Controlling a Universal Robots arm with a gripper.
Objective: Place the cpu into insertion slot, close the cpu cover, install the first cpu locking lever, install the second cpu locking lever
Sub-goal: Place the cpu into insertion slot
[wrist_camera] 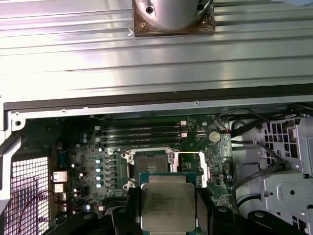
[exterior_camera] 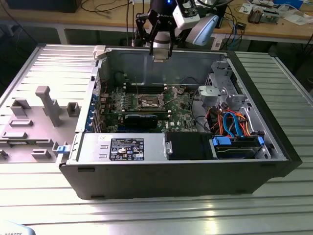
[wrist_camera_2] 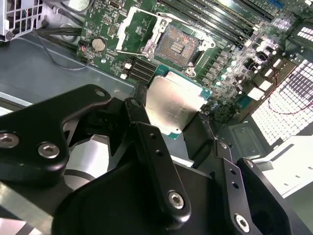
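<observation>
My gripper hangs high over the back wall of the open computer case and is shut on the cpu. In both wrist views the cpu, a flat silver square with a thin green rim, sits between the black fingers. Below it on the green motherboard lies the insertion slot, a dark square recess that stands bare. The cpu cover, a silver frame, is flipped open beside the slot.
A long black graphics card lies near the slot, with memory slots on its other side. A metal drive cage and blue and orange cables fill the exterior view's right. A grey fixture plate lies outside the case.
</observation>
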